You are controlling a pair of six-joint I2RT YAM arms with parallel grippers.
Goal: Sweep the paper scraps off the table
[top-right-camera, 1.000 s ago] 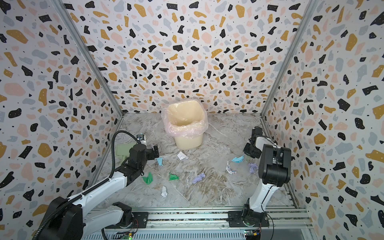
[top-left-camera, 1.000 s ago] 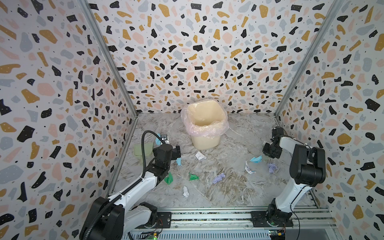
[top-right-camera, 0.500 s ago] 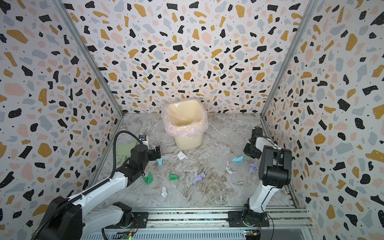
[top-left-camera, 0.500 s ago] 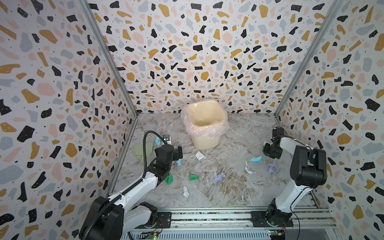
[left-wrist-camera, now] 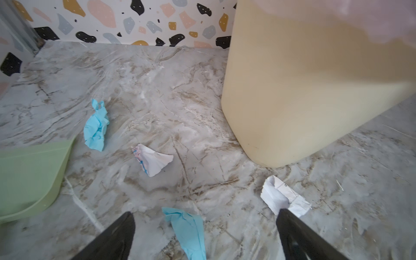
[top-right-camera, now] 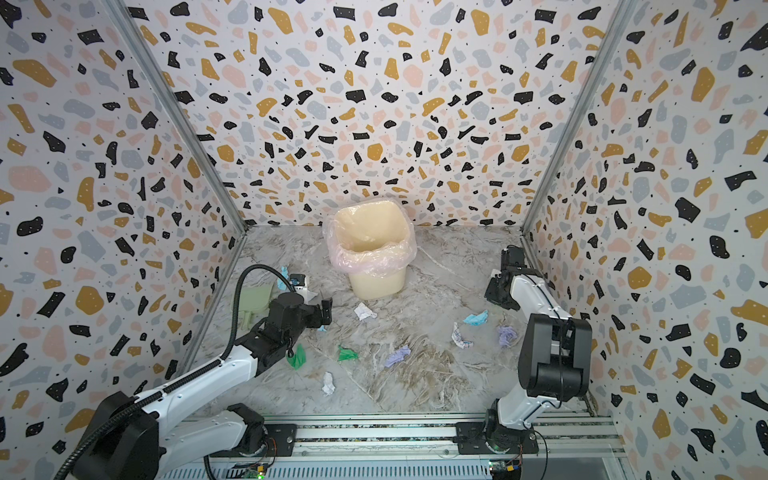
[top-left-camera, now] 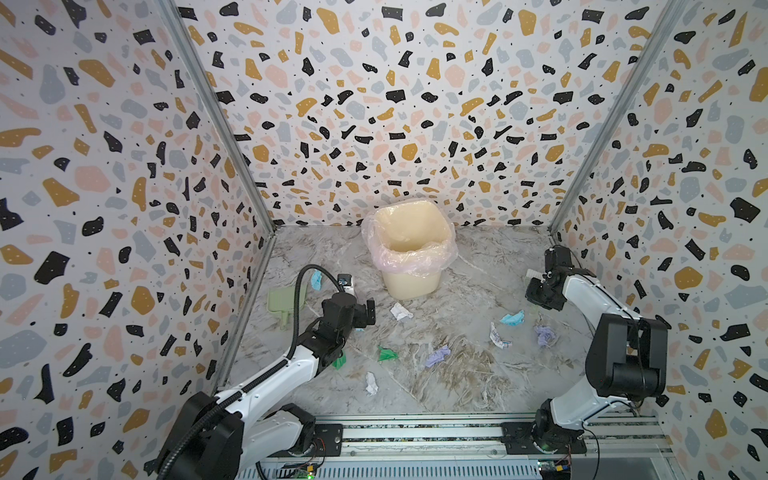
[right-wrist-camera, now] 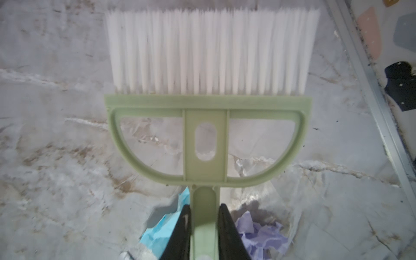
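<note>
"Checking the right side first: what did the right end effector (right-wrist-camera: 203, 206) have?" Ana asked.

"It was clamped on the handle of the green brush (right-wrist-camera: 206, 101)," said Ben. "The white bristles (right-wrist-camera: 209, 51) pointed away from it over the desk (top-left-camera: 457, 386) (whether they touched, I couldn't tell). A light blue scrap (right-wrist-camera: 157, 234) and a lilac scrap (right-wrist-camera: 263, 234) lay below the fingers, partly hidden by them."

"And the left end effector (left-wrist-camera: 205, 212)?"

"Its jaws stood wide apart with nothing between them. It hung above the desk between the green dustpan (top-left-camera: 282, 301) and the cream bin (top-left-camera: 409, 257). In the wrist view a blue piece (left-wrist-camera: 186, 227) lay on the desk under the gap, and a white scrap (left-wrist-camera: 281, 195) showed by one fingertip."

"Where were the paper scraps (top-left-camera: 437, 355)?"

"They were scattered on the desk in front of the bin: white, green, lilac and light blue, mostly well apart (one green bit was half tucked under the left arm). Another blue one lay just beside the dustpan, which sat near the left wall. The bin stood at the back, with a thin plastic liner folded over its rim."
</note>
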